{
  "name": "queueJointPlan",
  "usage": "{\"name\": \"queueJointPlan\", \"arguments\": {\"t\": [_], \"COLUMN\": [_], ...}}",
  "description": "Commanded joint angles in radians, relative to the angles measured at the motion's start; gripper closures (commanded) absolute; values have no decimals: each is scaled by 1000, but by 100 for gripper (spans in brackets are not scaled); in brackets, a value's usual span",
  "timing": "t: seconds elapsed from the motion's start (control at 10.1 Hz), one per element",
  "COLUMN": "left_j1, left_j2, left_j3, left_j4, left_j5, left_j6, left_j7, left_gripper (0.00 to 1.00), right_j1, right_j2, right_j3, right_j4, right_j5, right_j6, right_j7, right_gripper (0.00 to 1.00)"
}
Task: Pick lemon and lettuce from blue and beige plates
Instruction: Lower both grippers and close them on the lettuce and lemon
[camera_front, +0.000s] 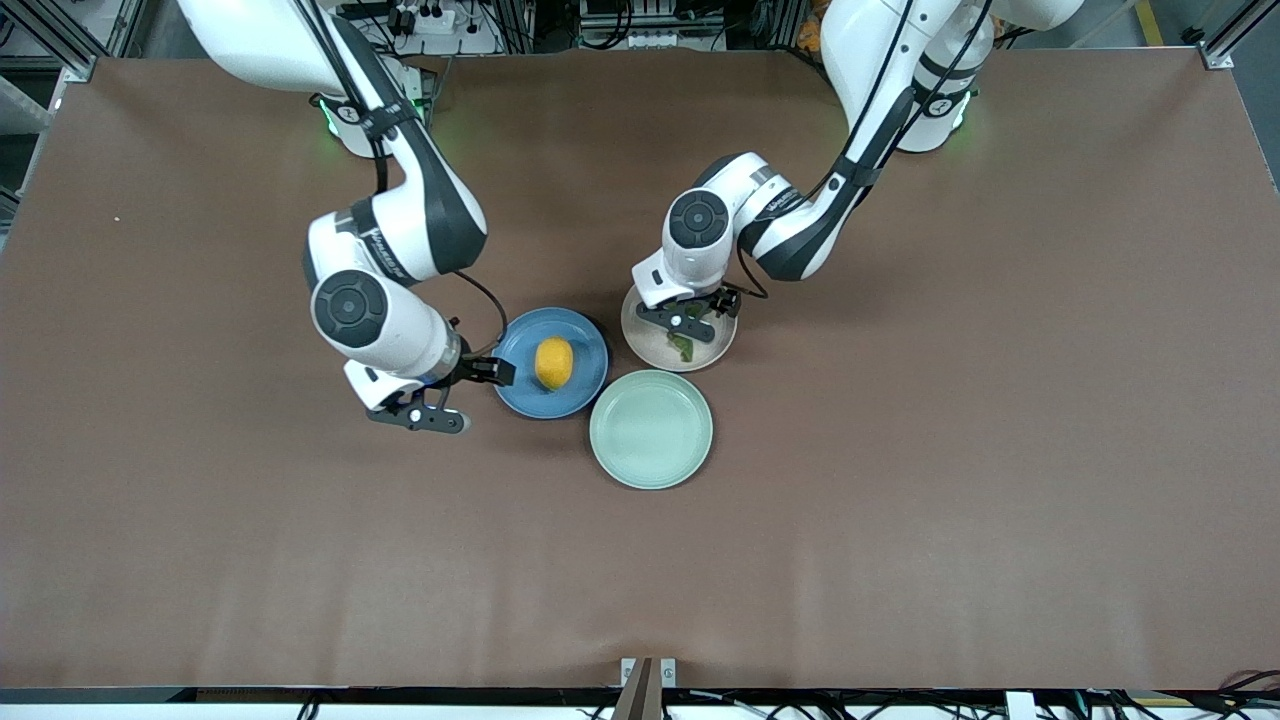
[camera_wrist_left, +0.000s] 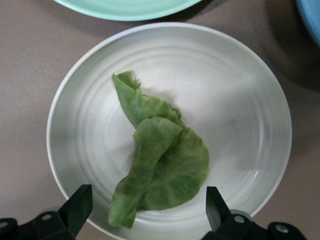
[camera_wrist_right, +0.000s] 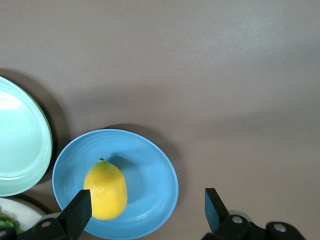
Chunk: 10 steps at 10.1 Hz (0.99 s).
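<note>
A yellow lemon (camera_front: 553, 362) lies on the blue plate (camera_front: 590, 345). It also shows in the right wrist view (camera_wrist_right: 106, 189) on the blue plate (camera_wrist_right: 150, 175). A green lettuce leaf (camera_front: 684, 346) lies on the beige plate (camera_front: 650, 335). In the left wrist view the lettuce (camera_wrist_left: 160, 160) fills the middle of the beige plate (camera_wrist_left: 240, 110). My left gripper (camera_front: 690, 315) hangs open just above the lettuce, its fingers either side of the leaf (camera_wrist_left: 148, 200). My right gripper (camera_front: 465, 397) is open over the blue plate's rim on the right arm's side (camera_wrist_right: 145, 205), beside the lemon.
An empty pale green plate (camera_front: 651, 429) sits nearer the front camera, touching both other plates. Its rim shows in the left wrist view (camera_wrist_left: 125, 7) and the right wrist view (camera_wrist_right: 20, 145). Bare brown table surrounds the three plates.
</note>
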Motion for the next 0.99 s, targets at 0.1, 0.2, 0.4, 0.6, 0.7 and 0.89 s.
{"name": "queueJointPlan", "arguments": {"t": [0.1, 0.2, 0.4, 0.6, 0.7, 0.89], "left_j1": [1, 2, 1, -2, -4, -10], "left_j2": [32, 38, 46, 55, 55, 53], "left_j3": [0, 1, 3, 4, 6, 6], "left_j4": [4, 6, 14, 15, 15, 15], "left_j5": [28, 26, 26, 25, 26, 28], "left_j6": [24, 25, 28, 34, 40, 40], "left_j7": [-23, -23, -28, -31, -63, -135], "left_gripper": [0, 0, 0, 0, 20, 86], "right_j1": [55, 66, 95, 124, 129, 147], "right_j2": [9, 19, 25, 34, 42, 58], "right_j3": [-6, -6, -4, -4, -3, -3], "right_j4": [-74, -79, -126, -149, -152, -154], "right_j5": [25, 25, 25, 33, 33, 35], "right_j6": [126, 138, 222, 272, 283, 293], "right_j7": [87, 99, 142, 179, 185, 198], "right_gripper": [0, 0, 0, 0, 0, 0]}}
